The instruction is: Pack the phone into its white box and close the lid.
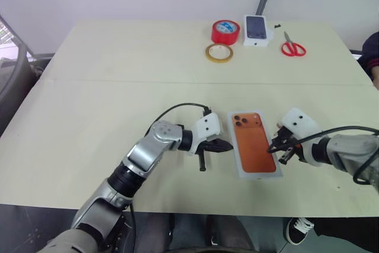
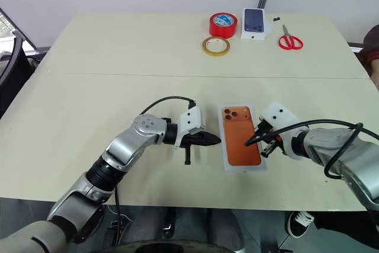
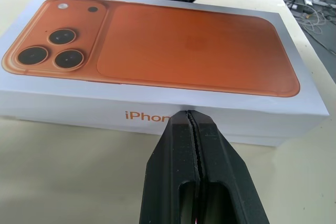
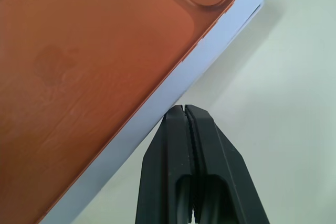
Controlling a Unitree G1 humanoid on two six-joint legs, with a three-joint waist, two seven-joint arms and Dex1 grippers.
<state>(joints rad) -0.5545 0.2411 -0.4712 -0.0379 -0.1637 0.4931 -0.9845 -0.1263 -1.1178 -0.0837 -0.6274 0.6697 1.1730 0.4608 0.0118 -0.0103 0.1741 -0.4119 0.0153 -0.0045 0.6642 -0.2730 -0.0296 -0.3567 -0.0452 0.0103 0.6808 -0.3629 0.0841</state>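
**Closed phone box flanked by two shut grippers**

A white rectangular cardboard box [image 1: 256, 144], its lid [image 3: 157, 51] on and printed with a copper-orange phone picture and a cluster of camera lenses at the far corner, lies flat on the pale cream table [image 1: 118, 87], near the front edge and slightly right of centre. The phone itself cannot be seen; whether it lies inside cannot be told.

The left gripper [image 1: 228, 145] points across at the box's left long side, its two black fingers [image 3: 197, 171] pressed together with nothing between them, the tips at or just short of the side wall bearing orange lettering. The right gripper [image 1: 273, 149] angles down toward the opposite long side, fingers [image 4: 191, 171] likewise pressed together and empty, tips just beside the lid's edge.

At the table's far side stand a red roll of tape [image 1: 225, 31], a flat yellowish tape ring [image 1: 219, 53], a small white box with a dark phone picture [image 1: 256, 29] and red-handled scissors [image 1: 292, 46], all well apart from the grippers.
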